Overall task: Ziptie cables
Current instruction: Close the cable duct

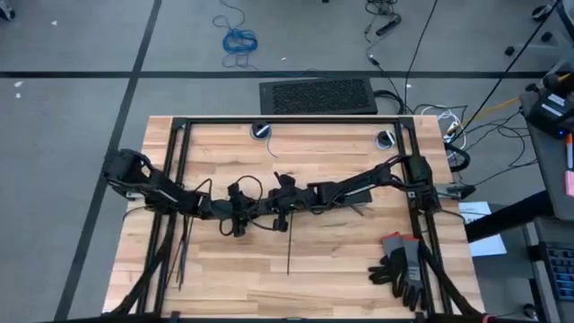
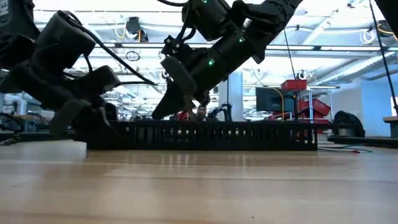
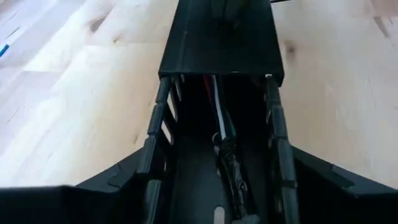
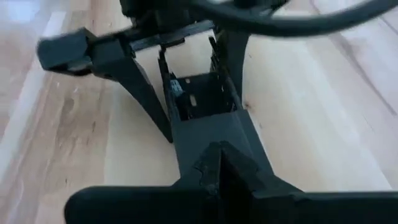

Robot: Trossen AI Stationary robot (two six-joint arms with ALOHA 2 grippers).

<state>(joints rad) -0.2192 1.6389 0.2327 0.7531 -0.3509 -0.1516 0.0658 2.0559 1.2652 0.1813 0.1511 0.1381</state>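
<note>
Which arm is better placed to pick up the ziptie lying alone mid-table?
Right, probably. The right tool hangs almost directly behind the ziptie; the left tool sits farther off to the side. Both are at the black duct.

One camera looks straight down on the whole counter (image 1: 359,260). One sits at counter height, facing level into the room. Each wrist camera looks closely along the slotted black cable duct (image 3: 217,43), shared by both.

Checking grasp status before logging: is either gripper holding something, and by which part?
Both straddle the slotted black cable duct: the left gripper at its open end, where cables lie, the right gripper at its covered part.
</note>
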